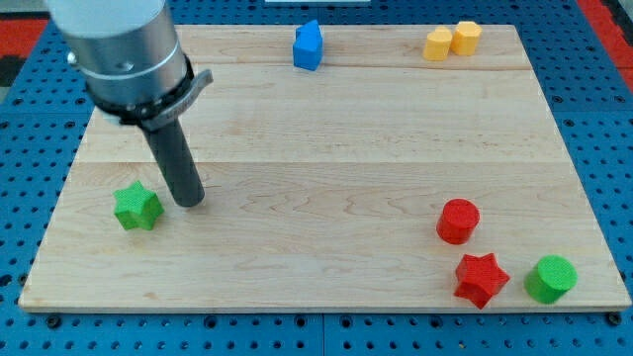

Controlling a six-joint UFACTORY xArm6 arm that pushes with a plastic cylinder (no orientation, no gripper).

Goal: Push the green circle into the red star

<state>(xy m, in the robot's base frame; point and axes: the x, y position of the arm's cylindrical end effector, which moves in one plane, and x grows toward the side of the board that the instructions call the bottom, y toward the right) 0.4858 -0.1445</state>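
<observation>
No brand, label or writing can be read anywhere on the pale wooden board [326, 178] or on the blue pegboard surface [30, 119] that surrounds it. The arm carries no gripper at all, so nothing opens or closes and nothing is held: it ends in a grey cylindrical housing [124, 54] from which a straight dark rod [176, 163] slants down to my tip [193, 203], which rests on the board in the view's left half. My tip stands just to the view's right of the green star-shaped block [136, 207], close beside it, though whether the two touch cannot be told. The green circular block [550, 279] sits far away, near the board's corner at the view's bottom right, well apart from my tip. Just to its left lies the red star-shaped block [481, 279], with a narrow gap of bare wood between the two. Above the red star, a little to the view's left, stands the red circular block [458, 221]. Along the view's top edge two blue blocks, one with a peaked top [308, 45], stand close together near the middle, and further right two yellow blocks sit touching each other, the left yellow block [438, 44] and the right yellow block [466, 38], whose exact shapes are hard to make out.
</observation>
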